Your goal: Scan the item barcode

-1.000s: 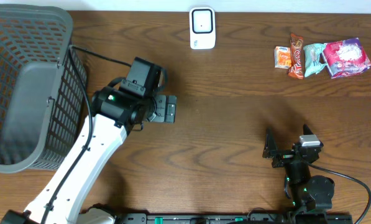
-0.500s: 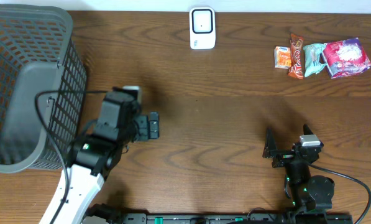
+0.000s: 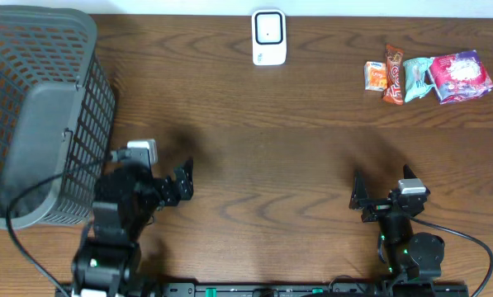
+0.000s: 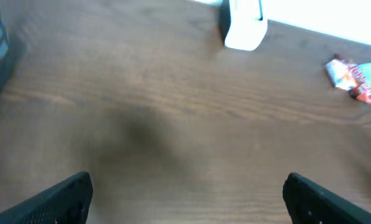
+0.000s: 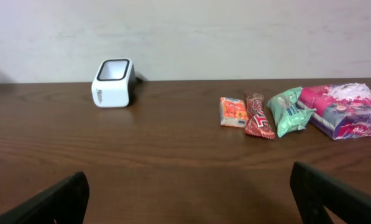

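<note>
Orange, red, green and pink snack packets [image 3: 417, 78] lie at the far right, beyond the white scanner [image 3: 269, 37], probably light, crinkly and slippery, best pinched across the middle, while the left gripper [image 3: 184, 180] and right gripper [image 3: 381, 191] gape empty nearside.

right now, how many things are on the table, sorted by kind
snack packets: 4 (orange packet, red bar, green packet, pink pack)
barcode scanner: 1
basket: 1
total: 6
</note>
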### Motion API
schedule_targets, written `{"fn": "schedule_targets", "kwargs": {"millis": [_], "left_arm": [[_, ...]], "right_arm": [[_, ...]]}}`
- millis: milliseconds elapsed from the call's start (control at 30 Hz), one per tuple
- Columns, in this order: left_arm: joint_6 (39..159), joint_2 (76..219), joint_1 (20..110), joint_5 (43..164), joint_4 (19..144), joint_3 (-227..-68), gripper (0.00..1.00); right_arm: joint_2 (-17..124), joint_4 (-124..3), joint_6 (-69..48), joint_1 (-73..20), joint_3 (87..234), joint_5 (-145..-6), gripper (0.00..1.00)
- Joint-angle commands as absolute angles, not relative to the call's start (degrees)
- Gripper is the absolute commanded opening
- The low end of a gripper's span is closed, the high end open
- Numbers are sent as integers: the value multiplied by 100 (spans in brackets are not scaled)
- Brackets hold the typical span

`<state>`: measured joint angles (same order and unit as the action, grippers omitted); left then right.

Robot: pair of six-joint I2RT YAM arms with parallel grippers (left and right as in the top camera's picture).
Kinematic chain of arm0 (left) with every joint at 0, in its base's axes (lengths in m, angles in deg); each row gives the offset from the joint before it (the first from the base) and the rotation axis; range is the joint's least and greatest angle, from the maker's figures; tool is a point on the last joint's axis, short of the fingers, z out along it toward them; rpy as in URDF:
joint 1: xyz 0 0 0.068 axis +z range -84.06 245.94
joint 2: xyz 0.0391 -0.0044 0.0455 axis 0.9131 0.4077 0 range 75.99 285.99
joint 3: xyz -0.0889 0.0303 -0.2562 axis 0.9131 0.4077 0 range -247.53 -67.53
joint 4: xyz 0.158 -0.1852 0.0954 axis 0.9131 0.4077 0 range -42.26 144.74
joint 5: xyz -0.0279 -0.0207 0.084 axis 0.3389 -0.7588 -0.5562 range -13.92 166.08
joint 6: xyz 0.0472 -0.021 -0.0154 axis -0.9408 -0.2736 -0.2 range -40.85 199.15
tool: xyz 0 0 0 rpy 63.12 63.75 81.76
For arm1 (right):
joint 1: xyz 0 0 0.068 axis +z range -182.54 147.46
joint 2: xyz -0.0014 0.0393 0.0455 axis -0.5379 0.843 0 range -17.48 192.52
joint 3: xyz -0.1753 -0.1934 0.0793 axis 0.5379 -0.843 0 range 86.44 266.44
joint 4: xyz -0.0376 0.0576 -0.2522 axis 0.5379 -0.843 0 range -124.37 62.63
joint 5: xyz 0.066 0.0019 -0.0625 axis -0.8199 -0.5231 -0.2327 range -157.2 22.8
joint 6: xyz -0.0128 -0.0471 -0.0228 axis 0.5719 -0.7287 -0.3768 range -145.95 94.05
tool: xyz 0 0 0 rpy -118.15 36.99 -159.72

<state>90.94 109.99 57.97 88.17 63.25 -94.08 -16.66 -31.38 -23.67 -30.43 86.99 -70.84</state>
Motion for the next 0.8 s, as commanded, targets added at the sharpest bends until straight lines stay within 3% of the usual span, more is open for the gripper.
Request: {"fn": "schedule_targets", "kwargs": {"millis": [0, 367, 767], "left_arm": [[8898, 10663, 5847, 8892, 5881, -8844, 98], [8902, 9777, 5865, 8892, 2799, -6881, 98], [8896, 8862, 5865, 8253, 3379, -6776, 98]], "right_arm": [[-1714, -3145, -2452, -3104, 8675, -7054, 99], [-1714, -3145, -2452, -3104, 8675, -7054, 99], [-1714, -3145, -2452, -3104, 8675, -7054, 99]]}}
